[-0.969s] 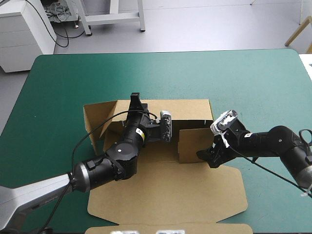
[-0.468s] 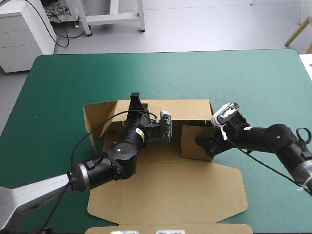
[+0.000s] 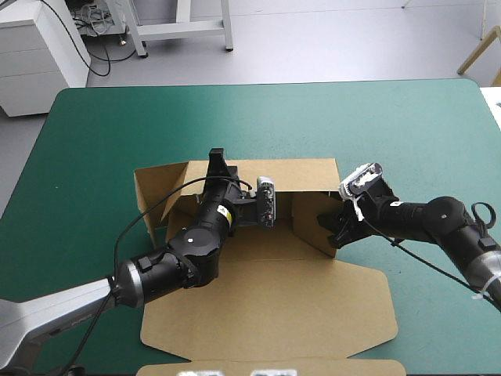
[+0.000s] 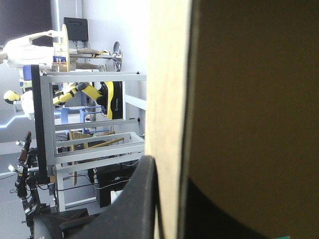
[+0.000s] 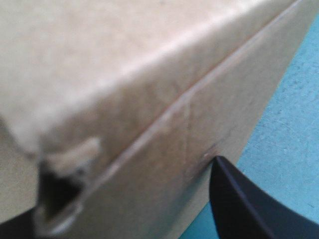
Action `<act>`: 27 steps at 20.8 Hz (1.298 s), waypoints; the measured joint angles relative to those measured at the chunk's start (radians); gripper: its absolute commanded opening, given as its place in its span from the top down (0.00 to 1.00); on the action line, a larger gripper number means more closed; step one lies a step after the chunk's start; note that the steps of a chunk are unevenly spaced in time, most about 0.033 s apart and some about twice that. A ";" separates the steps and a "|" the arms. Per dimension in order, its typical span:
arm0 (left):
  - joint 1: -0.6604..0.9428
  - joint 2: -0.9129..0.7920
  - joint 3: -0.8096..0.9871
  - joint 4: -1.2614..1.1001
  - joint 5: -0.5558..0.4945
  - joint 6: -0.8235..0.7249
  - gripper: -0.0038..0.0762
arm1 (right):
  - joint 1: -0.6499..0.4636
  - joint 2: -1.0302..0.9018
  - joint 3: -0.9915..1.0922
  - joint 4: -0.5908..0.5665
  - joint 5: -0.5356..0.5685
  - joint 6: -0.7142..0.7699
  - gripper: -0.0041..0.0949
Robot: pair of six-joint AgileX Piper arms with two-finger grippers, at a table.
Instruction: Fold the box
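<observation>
Brown board makes up the box [image 3: 313, 305], which lies around the middle of the teal-green desk [image 3: 102, 133], somewhat nearer the near edge than the far one. Its lid lies flat on the desk and reaches toward the near edge. The long back wall stands raised along the far side of the sheet. At the left end a side flap is lifted and leans out toward the desk's left edge. At the right end a smaller flap stands up just inside the back wall's right corner.

The left arm comes in from the near left corner and lies across the box's base up to the back wall, where the left hand [image 3: 217, 163] sits on the wall's top edge. In the left wrist view the box [image 4: 249, 99] shows its pale cut edge running straight up between the black fingers [image 4: 137, 204]. There is one finger on each face, pressed all but together with the sheet between them, so this hand is pinching the box.

The right arm enters from the desk's right edge, low over the desk, and the right hand [image 3: 333, 233] is at the standing flap on the right end, astride it, with one finger over its inner face. In the right wrist view the board fills nearly everything, with a crease line across it and a small slot at one corner. This hand's two fingers stand spread apart. One rises beside the board with bare desk next to it, and the other is only a dark sliver at the opposite corner.
</observation>
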 measured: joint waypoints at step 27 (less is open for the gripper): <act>-0.361 -0.046 -0.117 -0.142 0.200 -0.009 0.07 | -0.008 0.002 -0.002 0.044 -0.064 0.008 0.98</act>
